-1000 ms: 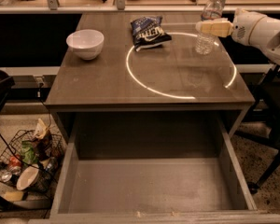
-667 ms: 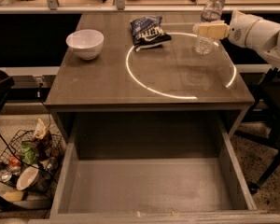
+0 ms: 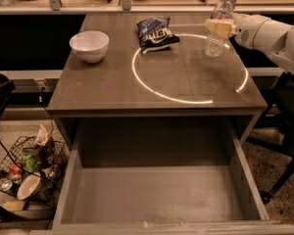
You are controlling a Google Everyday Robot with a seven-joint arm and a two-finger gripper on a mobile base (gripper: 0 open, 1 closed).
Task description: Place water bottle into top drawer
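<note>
My gripper [image 3: 217, 27] is over the far right corner of the table [image 3: 112, 89]. Its two fingers are closing on the middle of the water bottle [image 3: 214, 46]. The bottle stands up straight, with its bottom on the tabletop or just off it (I can't tell which). So I think this is the grab step, and the carrying has not begun. The top drawer [image 3: 157, 195] is pulled wide open at the front of the table. Next I must lift the bottle, bring it forward past the table edge, go down low into the drawer and let go gently. The chip bag [image 3: 156, 32] and white bowl [image 3: 89, 45] sit to the left, out of my way.
</note>
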